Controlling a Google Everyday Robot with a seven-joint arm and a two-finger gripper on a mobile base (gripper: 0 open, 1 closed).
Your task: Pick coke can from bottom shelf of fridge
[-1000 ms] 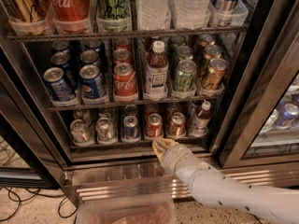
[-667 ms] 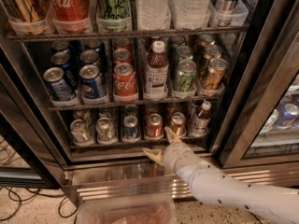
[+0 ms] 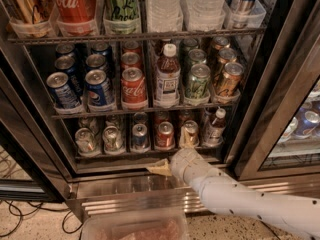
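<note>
The fridge [image 3: 150, 184] stands open in front of me, with a dark interior and wire racks. On the bottom shelf [image 3: 120, 155] the red coke can [image 3: 165, 134] stands near the middle, between a blue-and-silver can [image 3: 140, 135] and a copper-orange can [image 3: 191, 129]. My gripper [image 3: 173, 154] is at the shelf's front rail, just below and right of the coke can, and it is open and empty. One finger [image 3: 159, 168] points left below the rail. The other finger [image 3: 188, 140] points up in front of the copper-orange can.
Two silver cans [image 3: 99, 139] stand at the shelf's left, a small bottle [image 3: 215, 126] at its right. The rack above holds Pepsi cans [image 3: 100, 86], a Coke can [image 3: 133, 86], a bottle and green cans. A glass door [image 3: 280, 99] stands right. A clear bin [image 3: 135, 226] lies below.
The gripper's fingers were partly open a second ago and have spread wider. The wrist stays at the bottom shelf's front rail. The cans have not moved.
</note>
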